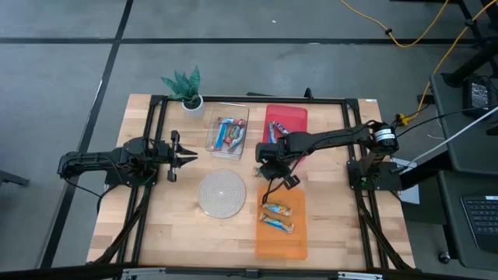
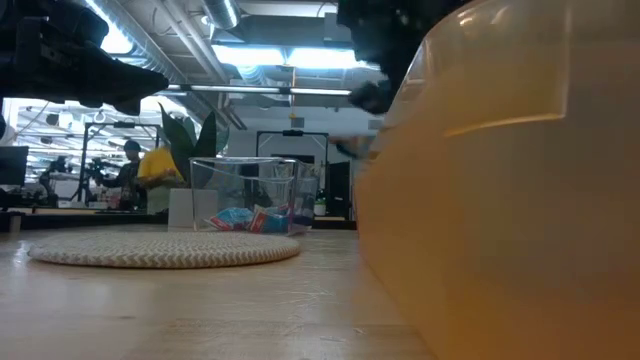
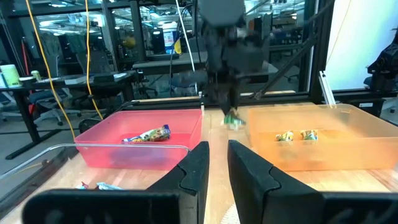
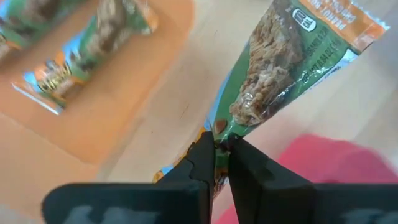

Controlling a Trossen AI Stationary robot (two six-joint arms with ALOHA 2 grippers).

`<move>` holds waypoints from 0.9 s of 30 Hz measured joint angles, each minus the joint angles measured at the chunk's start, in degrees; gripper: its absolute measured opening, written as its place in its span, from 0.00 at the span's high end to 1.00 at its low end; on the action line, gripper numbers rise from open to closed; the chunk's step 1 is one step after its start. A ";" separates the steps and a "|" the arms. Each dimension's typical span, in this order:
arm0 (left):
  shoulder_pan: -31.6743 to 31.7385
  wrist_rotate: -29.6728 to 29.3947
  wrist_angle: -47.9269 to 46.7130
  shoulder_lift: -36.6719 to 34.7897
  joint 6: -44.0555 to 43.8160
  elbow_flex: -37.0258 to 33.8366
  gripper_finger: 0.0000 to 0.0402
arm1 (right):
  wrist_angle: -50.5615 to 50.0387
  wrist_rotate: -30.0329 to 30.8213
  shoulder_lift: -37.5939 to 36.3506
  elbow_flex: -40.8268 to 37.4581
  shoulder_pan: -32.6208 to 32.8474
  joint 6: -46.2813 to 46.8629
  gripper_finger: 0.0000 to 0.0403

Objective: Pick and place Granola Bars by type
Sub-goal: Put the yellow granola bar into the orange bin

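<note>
Green and orange foil shows between the right pincer's fingers: it has one granola bar nipped partway along its length, hanging above the wooden counter between the red bin and the orange bin. Two bars lie in the orange bin, two in the red, several in the clear bin. Off by the counter's left side, the left pincer hovers with fingers parted, holding nothing.
</note>
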 joint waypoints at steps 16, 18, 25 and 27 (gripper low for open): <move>0.00 0.02 0.00 0.01 0.01 0.00 0.86 | -13.28 -0.13 -0.02 19.80 2.14 9.56 0.90; 0.02 0.02 0.00 0.01 0.02 0.00 0.86 | -15.25 -0.15 -0.02 20.91 2.99 12.35 0.90; 0.02 0.02 0.00 0.02 0.00 0.00 0.86 | -20.90 -0.15 -0.02 21.83 7.73 27.76 0.90; 0.02 0.02 0.00 0.02 0.02 0.00 0.86 | -21.83 -0.15 -0.02 21.83 9.75 32.40 0.90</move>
